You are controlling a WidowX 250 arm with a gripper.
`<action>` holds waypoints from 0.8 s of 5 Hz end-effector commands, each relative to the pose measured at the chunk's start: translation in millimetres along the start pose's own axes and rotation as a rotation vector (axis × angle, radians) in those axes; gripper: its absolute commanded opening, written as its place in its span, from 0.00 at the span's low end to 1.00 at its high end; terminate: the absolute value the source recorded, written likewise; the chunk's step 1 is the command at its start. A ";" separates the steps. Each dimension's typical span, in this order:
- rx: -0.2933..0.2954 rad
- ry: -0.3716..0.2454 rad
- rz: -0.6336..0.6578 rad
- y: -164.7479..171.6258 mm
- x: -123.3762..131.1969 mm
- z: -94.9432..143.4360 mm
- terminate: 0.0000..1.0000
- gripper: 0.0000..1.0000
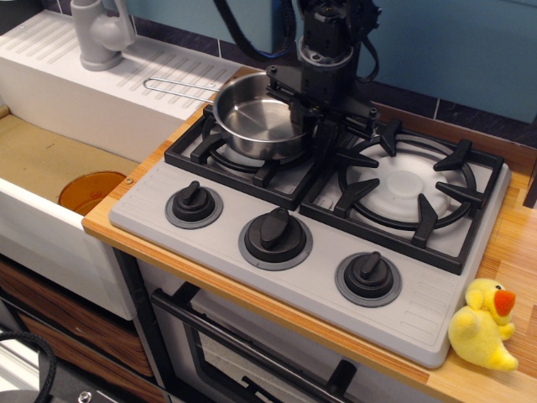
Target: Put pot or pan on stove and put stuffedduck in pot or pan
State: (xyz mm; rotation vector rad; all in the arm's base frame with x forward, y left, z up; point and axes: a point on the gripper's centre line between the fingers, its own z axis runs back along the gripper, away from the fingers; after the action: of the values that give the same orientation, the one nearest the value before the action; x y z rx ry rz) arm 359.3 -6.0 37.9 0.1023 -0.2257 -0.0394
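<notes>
The shiny steel pan (252, 128) sits over the left burner of the grey stove (436, 306), its thin loop handle (176, 84) pointing left over the white drainboard. My black gripper (312, 128) comes down from above and is shut on the pan's right rim, one finger inside and one outside. The yellow stuffed duck (485, 327) with an orange beak sits on the wooden counter at the stove's front right corner, far from the gripper. The right burner (407, 180) has nothing on it.
A white sink (42, 159) with an orange disc (91, 191) in it lies left of the stove. A grey faucet (101, 34) stands on the white drainboard (126, 92). Three black knobs (275, 233) line the stove front. A teal wall stands behind.
</notes>
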 end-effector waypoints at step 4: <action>0.033 0.067 0.022 -74.2 12.8 78.3 0.00 0.00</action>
State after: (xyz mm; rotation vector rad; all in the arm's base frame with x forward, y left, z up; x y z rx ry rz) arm 343.1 -88.8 86.9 0.1491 -0.0954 -0.0137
